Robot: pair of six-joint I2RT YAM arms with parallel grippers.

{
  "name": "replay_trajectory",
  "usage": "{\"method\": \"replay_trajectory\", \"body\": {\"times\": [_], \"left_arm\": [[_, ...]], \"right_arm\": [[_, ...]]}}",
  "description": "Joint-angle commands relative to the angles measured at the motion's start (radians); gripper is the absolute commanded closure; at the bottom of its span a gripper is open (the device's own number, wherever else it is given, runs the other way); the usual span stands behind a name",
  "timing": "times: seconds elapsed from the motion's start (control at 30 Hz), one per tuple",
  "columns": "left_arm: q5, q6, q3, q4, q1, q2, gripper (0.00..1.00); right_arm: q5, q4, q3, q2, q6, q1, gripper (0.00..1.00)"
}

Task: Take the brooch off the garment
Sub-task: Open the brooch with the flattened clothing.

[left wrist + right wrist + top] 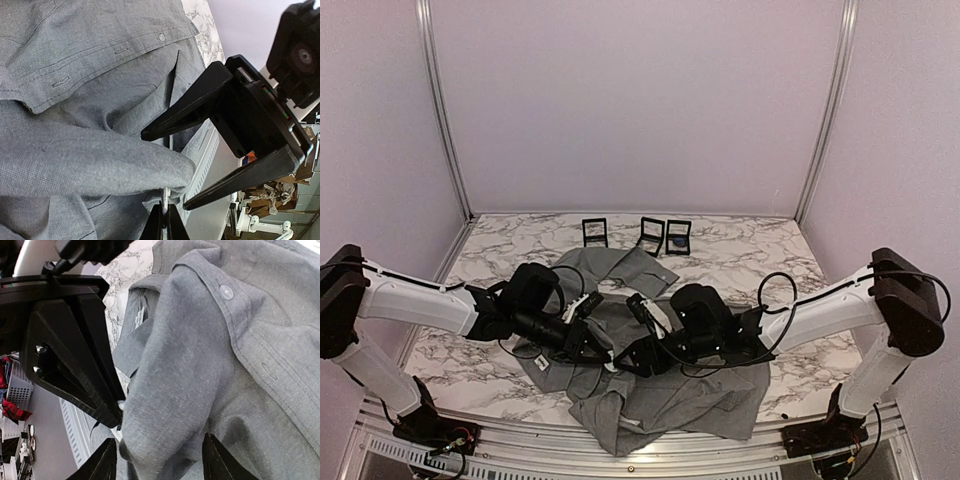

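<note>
The garment (665, 400), a grey button-up shirt, lies crumpled in the middle of the table. Both grippers meet over a raised fold of it (100, 160). My left gripper (165, 207) is shut on a thin pale piece at the edge of that fold. This appears to be the brooch (166, 196), seen edge-on and still against the cloth. In the right wrist view it shows as a small white speck (120, 404) beside the left gripper's black fingers (95, 390). My right gripper (160, 460) is open, its fingers on either side of the same fold without pinching it.
Three small black stands (594, 232) (652, 235) (678, 237) sit in a row at the back of the marble table (770, 250). The table's slotted metal front edge (720, 450) runs just below the shirt. Cables loop off both arms.
</note>
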Motion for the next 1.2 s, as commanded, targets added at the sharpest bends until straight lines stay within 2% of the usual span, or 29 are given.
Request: {"method": "replay_trajectory", "body": {"times": [0.0,0.17,0.73,1.17], "left_arm": [[0.030,0.023,0.026,-0.008,-0.004,0.000,1.00],[0.033,0.028,0.026,-0.011,-0.004,-0.008,1.00],[0.045,0.037,0.049,-0.028,-0.004,-0.025,1.00],[0.069,0.083,0.055,-0.067,-0.009,-0.048,1.00]], "right_arm": [[-0.049,0.106,-0.025,0.031,0.060,-0.016,0.45],[-0.076,0.173,-0.049,0.036,0.095,-0.037,0.46],[-0.098,0.190,-0.025,0.078,0.092,-0.039,0.49],[-0.095,0.198,-0.022,0.087,0.093,-0.039,0.60]]}}
